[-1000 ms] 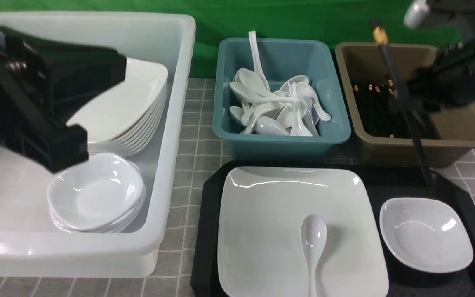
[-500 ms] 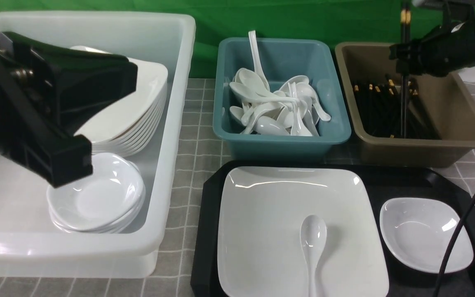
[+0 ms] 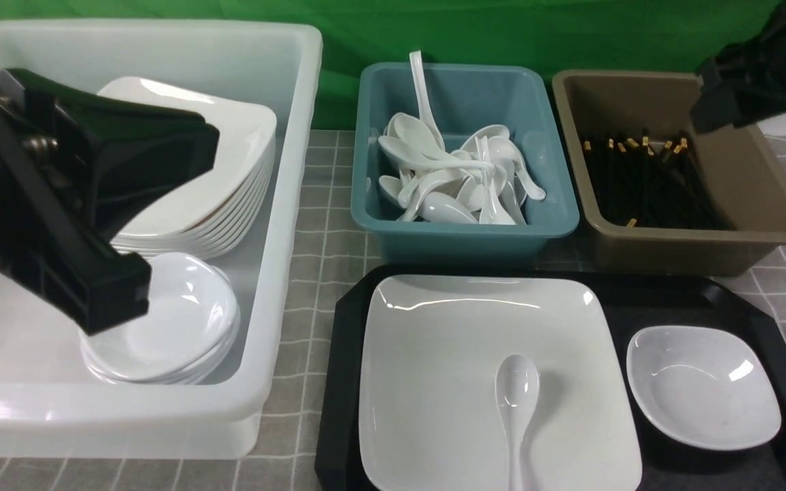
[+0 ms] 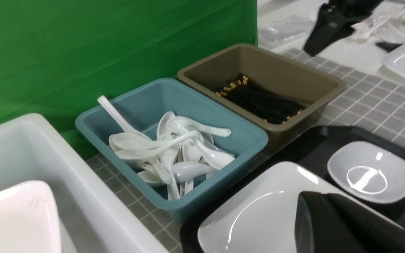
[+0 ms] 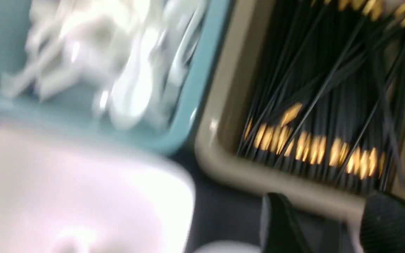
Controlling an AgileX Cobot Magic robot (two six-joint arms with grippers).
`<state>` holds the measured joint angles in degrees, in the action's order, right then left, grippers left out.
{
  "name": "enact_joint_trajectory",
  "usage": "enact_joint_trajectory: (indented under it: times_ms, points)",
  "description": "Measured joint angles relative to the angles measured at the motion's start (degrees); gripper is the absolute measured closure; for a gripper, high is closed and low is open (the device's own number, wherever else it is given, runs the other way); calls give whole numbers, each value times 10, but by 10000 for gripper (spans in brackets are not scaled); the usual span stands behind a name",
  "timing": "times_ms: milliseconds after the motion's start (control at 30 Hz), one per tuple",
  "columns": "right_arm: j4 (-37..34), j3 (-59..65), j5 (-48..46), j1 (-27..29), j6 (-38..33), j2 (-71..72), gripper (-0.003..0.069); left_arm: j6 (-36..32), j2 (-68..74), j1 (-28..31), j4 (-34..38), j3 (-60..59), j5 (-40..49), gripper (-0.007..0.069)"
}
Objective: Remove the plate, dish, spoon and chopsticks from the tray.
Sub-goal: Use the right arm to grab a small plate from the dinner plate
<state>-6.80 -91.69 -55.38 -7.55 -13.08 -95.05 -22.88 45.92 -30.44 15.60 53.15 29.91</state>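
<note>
The black tray [image 3: 673,296] holds the large white plate [image 3: 434,368], with the white spoon [image 3: 517,395] lying on it, handle toward me. The small white dish [image 3: 703,389] sits on the tray to the plate's right. Black chopsticks [image 3: 645,184] with gold bands lie heaped in the brown tub [image 3: 693,249]. My right gripper [image 5: 332,225] hovers open above that tub's far right side, with nothing between its fingers. My left gripper [image 3: 209,143] is shut and empty over the white bin, pointing toward the tray.
The big white bin [image 3: 284,204] at left holds a stack of plates [image 3: 229,157] and a stack of small dishes [image 3: 181,320]. A teal tub [image 3: 468,235] of white spoons stands behind the tray, with the brown tub to its right. Grey checked cloth covers the table.
My right gripper carried the chopsticks upright over the brown tub, opened, and they dropped among the others; it then rose to the right. The left arm barely shifted.
</note>
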Motion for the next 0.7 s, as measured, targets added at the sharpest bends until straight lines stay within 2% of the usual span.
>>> enact_joint_trajectory:
  times_ms: [67, 167, 267, 433, 533, 700]
  points:
    - [53, 79, -24, -50, -10, 47, 307, 0, 0, 0, -15, 0, 7, 604]
    - [84, 162, -32, -85, -26, 78, 307, 0, 0, 0, -22, 0, 10, 604]
    - [115, 297, 4, -128, -64, 113, 307, 0, 0, 0, -26, 0, 9, 604]
    - [122, 418, 105, -138, -88, 110, 307, 0, 0, 0, -27, 0, 10, 604]
    - [124, 443, 134, -138, -89, 101, 307, 0, 0, 0, -27, 0, 14, 604]
    - [125, 453, 178, -138, -90, 72, 248, 0, 0, 0, -27, 0, 14, 604]
